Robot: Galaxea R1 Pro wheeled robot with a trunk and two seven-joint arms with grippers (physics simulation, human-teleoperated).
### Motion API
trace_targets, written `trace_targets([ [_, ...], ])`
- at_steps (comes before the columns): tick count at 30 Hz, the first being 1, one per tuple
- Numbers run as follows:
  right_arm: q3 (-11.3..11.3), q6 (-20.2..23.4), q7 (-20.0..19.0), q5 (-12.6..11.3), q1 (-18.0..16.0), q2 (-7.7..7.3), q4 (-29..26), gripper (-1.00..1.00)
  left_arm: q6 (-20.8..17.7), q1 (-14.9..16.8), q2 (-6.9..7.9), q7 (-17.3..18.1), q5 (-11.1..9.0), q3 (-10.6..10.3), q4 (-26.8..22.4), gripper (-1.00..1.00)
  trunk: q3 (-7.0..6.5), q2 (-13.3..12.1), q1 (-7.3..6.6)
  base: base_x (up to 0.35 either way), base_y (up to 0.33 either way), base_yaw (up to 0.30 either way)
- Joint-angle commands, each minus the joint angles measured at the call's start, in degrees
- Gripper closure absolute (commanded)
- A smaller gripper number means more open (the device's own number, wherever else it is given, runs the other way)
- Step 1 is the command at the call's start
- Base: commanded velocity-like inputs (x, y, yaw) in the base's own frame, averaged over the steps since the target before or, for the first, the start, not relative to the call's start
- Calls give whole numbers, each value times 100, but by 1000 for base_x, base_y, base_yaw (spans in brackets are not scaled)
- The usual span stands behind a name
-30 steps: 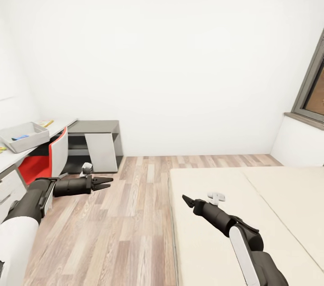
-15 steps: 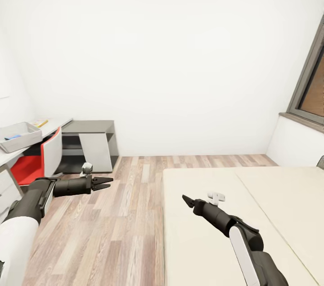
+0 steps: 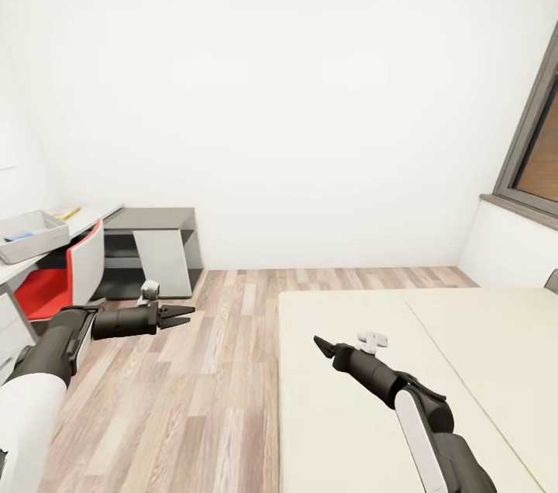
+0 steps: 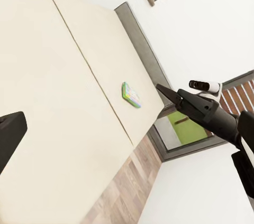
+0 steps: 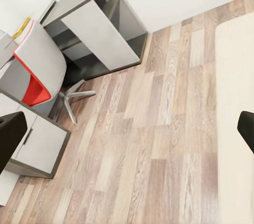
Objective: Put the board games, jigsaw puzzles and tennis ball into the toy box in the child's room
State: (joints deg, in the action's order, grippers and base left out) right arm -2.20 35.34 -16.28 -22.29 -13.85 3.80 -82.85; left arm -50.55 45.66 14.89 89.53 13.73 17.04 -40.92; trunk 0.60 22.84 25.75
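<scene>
The bed (image 3: 372,400) with its beige cover takes up the lower right of the head view. In the left wrist view a small flat board game (image 4: 130,95) with a green edge lies on the bed (image 4: 63,76), near its grey frame. At the far left stands the table (image 3: 93,215), and on it the grey toy box (image 3: 29,234) with something blue inside and a flat yellow item (image 3: 66,212) behind it. My left gripper (image 3: 183,315) hangs open over the floor. My right gripper (image 3: 319,343) is open over the bed's near corner. Both are empty.
A red and white swivel chair (image 3: 74,270) is tucked at the table, with a white drawer unit (image 5: 37,139) beside it. The dark grey side unit (image 3: 159,241) stands against the far wall. Wood-plank floor (image 3: 201,369) runs between table and bed. A grey-framed window (image 3: 535,152) is at right.
The whole view shifted: table and bed slid left in the picture, so the camera turned right, then nearly stopped. Both arms kept their poses.
</scene>
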Motion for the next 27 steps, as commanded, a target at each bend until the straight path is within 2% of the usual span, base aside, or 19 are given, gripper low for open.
trace_targets([
  [1,-17,38,-24,-13,-3,6,-3,-100,-60,4,-4,47,60,18,-4,-100,6,8,3,47,-65,0],
  [13,-17,39,-24,-13,-3,7,-3,-100,-60,3,-4,47,60,19,-4,-100,6,8,3,8,-29,0],
  [27,-17,40,-24,-13,-5,7,-3,-100,-64,4,-4,47,60,18,-4,-100,6,8,3,0,-276,0],
])
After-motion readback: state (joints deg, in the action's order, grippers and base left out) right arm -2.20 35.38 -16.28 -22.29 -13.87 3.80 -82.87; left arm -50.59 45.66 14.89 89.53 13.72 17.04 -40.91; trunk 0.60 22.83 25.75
